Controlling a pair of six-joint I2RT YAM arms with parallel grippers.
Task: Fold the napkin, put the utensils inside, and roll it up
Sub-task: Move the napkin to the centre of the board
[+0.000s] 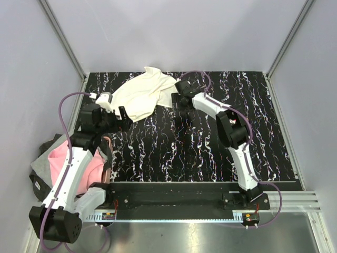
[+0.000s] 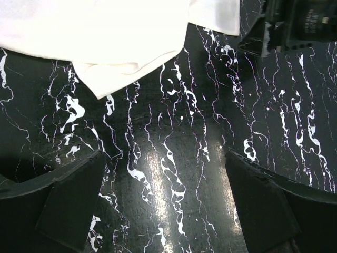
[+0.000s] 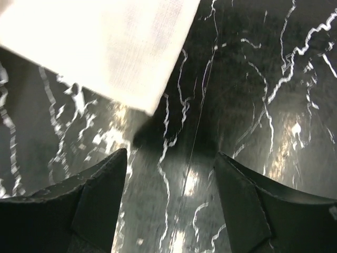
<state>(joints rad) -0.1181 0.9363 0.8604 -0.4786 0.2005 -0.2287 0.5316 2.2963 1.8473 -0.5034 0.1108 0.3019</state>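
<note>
The cream napkin [image 1: 141,95] lies crumpled at the back left of the black marbled table [image 1: 210,153]. My left gripper [image 1: 125,118] is open just in front of its near left edge, with only bare table between the fingers. In the left wrist view the napkin [image 2: 105,37] fills the top, above the open left gripper [image 2: 163,158]. My right gripper [image 1: 174,99] hovers at the cloth's right edge, open and holding nothing. In the right wrist view a napkin corner [image 3: 105,47] lies just beyond the right gripper [image 3: 171,153]. The utensils are out of view.
A pink and grey cloth [image 1: 68,158] is bunched off the table's left side, beside the left arm. Grey walls with metal posts close in the back and sides. The right gripper [image 2: 289,26] shows at the top right of the left wrist view.
</note>
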